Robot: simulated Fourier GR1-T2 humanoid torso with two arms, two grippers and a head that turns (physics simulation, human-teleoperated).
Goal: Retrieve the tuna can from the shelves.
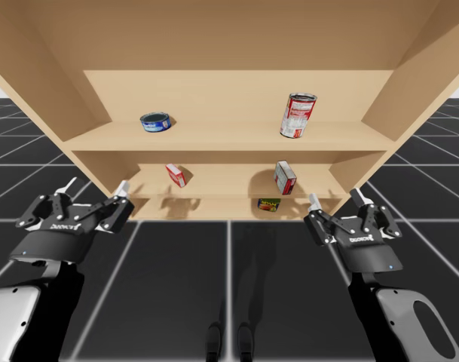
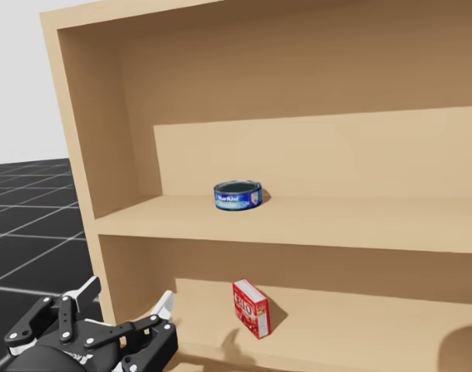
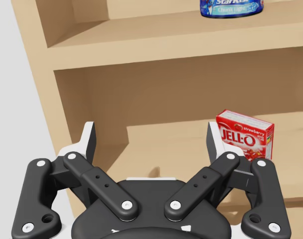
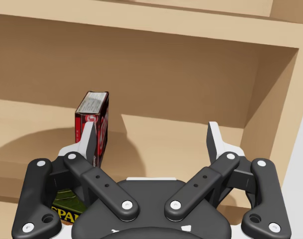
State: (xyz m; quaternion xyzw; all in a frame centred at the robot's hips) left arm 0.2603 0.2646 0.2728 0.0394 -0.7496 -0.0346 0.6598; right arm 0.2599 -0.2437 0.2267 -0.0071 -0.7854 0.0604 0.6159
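High view: tuna can (image 1: 155, 122) on upper shelf (image 1: 229, 134); left, right jaws apart, empty.

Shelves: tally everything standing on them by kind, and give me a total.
Round cans: 2, the flat blue can and the tall red and white can, both on the upper shelf.
Boxes: 2, the small red box and the dark red box, both on the middle shelf.
Low green tin: 1, on the shelf below.
Total: 5
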